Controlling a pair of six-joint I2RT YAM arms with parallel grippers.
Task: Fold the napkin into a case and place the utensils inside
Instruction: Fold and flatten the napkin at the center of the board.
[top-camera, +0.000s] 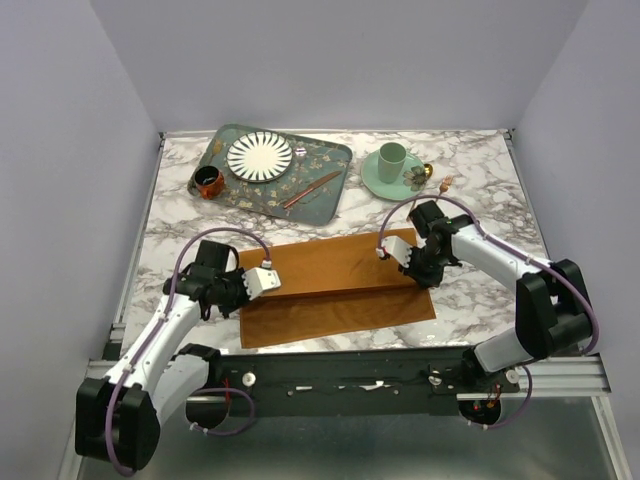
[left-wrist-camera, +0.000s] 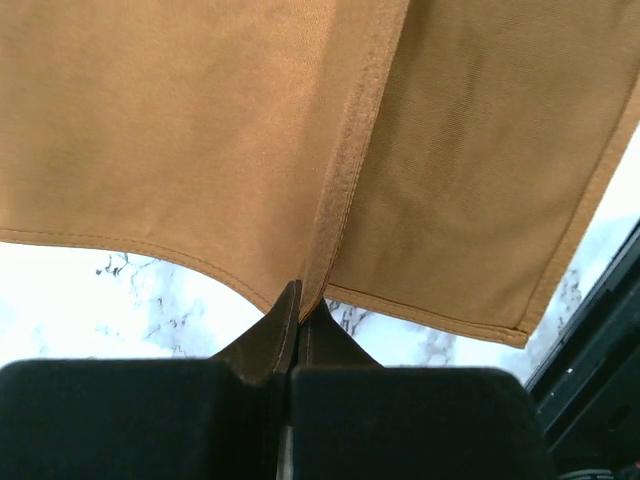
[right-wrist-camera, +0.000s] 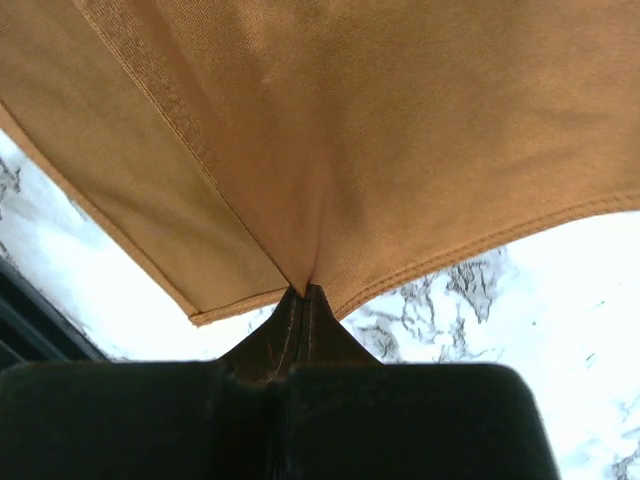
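The rust-orange napkin (top-camera: 335, 285) lies across the near middle of the table, a lifted top layer folded over a darker lower strip. My left gripper (top-camera: 265, 280) is shut on the fold at the napkin's left edge; in the left wrist view the hem (left-wrist-camera: 340, 190) runs straight into the closed left gripper (left-wrist-camera: 300, 295). My right gripper (top-camera: 395, 250) is shut on the right edge, the cloth (right-wrist-camera: 380, 130) pinched at the right gripper's (right-wrist-camera: 303, 292) tips. One copper utensil (top-camera: 312, 189) rests on the tray, and a fork (top-camera: 445, 183) lies beside the saucer. No case is in view.
At the back left, a green patterned tray (top-camera: 335, 160) holds a striped white plate (top-camera: 260, 156), with a small brown cup (top-camera: 208, 182) at its left edge. A green saucer (top-camera: 370, 175) with a green cup (top-camera: 391, 158) stands at the back right. Grey walls close three sides.
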